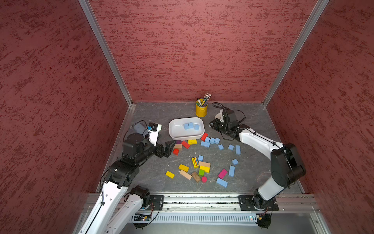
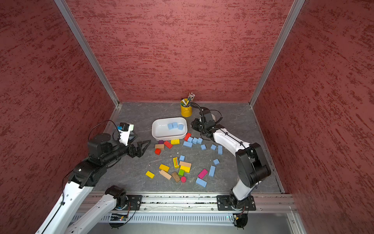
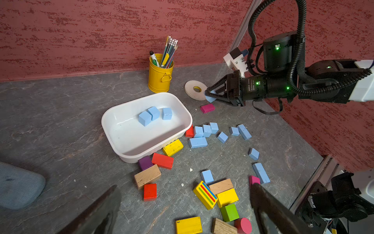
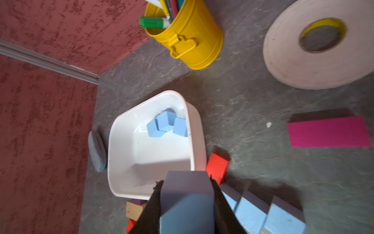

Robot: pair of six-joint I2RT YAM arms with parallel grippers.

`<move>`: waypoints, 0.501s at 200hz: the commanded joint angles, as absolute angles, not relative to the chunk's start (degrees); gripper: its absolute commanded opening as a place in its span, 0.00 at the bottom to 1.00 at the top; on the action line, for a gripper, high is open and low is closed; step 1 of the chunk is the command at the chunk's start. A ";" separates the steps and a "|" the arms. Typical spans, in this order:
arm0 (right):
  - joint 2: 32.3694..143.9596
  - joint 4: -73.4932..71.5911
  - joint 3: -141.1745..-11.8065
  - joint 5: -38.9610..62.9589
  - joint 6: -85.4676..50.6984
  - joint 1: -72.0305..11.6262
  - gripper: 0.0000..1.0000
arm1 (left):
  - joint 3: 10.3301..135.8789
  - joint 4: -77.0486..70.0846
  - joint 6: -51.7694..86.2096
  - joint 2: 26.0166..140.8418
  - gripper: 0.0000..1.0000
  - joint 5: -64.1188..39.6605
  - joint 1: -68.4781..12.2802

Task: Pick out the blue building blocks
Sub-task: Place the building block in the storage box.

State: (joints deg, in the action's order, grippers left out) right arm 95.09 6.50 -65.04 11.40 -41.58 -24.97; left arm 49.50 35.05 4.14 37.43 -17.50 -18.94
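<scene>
In both top views the right gripper [image 1: 212, 124] sits just right of the white tray [image 1: 172, 124], at mid-frame. Its load is hidden from up here. The tray's long axis runs left to right across the picture and three blue cubes [image 1: 190, 125] already lie in it. The loose blue blocks [image 1: 205, 144] are scattered below and right of the tray, which I'd judge nearer the right arm. The left gripper [image 1: 171, 146] hangs off the tray's lower left corner with its jaws spread and empty.

The left wrist view settles the load. At upper right, the right gripper [image 3: 209, 95] is clamped on a held blue block [image 3: 210, 98], just in front of the tape roll [image 3: 196, 90]. The tray [image 3: 105, 121] lies to the lower left of it. The left gripper's fingers [image 3: 101, 208] stand wide apart at the bottom edge. A small label on the right arm's wrist is too fine to read.

In the right wrist view the held blue block [image 4: 186, 202] fills the bottom centre between the dark jaws. The tray rim [image 4: 195, 131] begins right beyond it, so I'd say a short reach over the rim is all the drop needs. No writing shows on the yellow pencil pot [image 4: 202, 40].
</scene>
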 commanded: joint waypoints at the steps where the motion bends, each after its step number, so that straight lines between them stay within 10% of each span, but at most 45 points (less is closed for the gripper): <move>1: 97.58 3.21 -67.90 16.04 -41.75 -26.86 0.16 | 48.70 33.84 3.31 36.83 1.00 -16.99 -19.20; 100: 110.27 4.91 -82.83 18.77 -41.04 -33.81 0.16 | 48.77 33.86 3.37 36.61 1.00 -16.97 -19.24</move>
State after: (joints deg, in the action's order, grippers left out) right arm 107.55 5.43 -79.13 17.34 -41.47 -32.71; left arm 49.50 35.07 4.14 37.36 -17.50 -18.94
